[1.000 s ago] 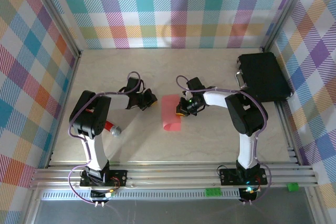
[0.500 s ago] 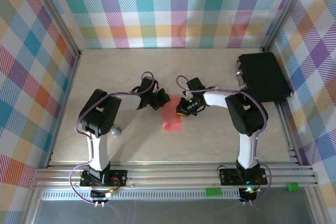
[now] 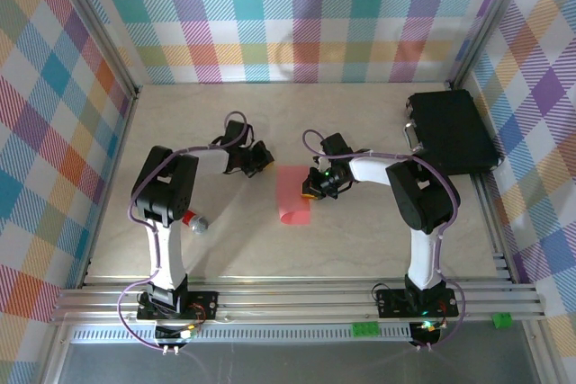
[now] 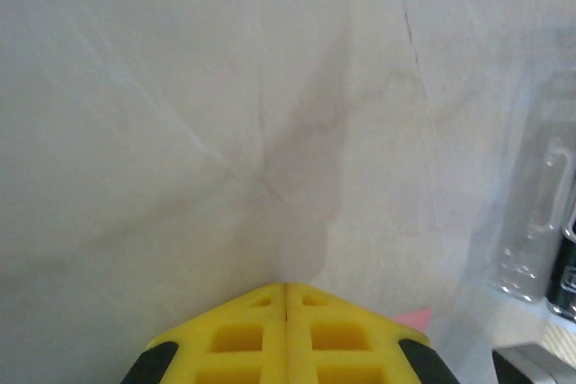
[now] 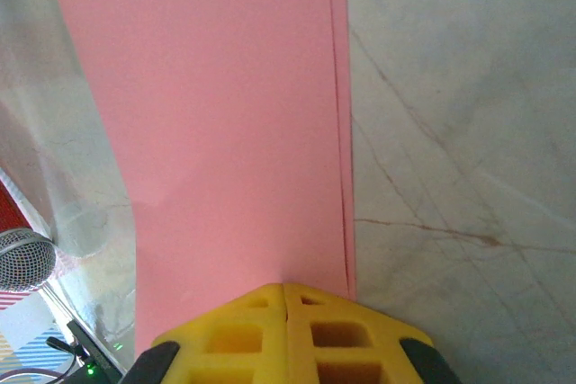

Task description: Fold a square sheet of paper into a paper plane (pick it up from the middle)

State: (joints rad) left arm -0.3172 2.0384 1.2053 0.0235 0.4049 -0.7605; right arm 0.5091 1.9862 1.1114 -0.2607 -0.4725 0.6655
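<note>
Beneath the closed right gripper [image 5: 284, 290], the folded square sheet of paper [image 5: 216, 132] is being pressed onto the table [image 5: 450, 87], presumably setting its crease; the closed left gripper [image 4: 286, 287] is being held clear.

Three walls close the space in: the far wall [image 3: 306, 15], the left wall [image 3: 45, 150] and the right wall [image 3: 544, 150]. All are covered in a pastel plaid of teal, purple, orange, yellow and pink with white hatching. Slanting aluminium posts [image 3: 104, 29] mark the two far corners. The table [image 3: 360, 240] is pale beige, marbled with thin brownish veins. The light is soft and even, so shadows on the surface are faint grey smudges. Along the near edge runs a silver slotted rail [image 3: 297, 299], with two small green clips [image 3: 364, 328] towards its right. Nearer still lies a dull grey strip [image 3: 297, 361].
</note>
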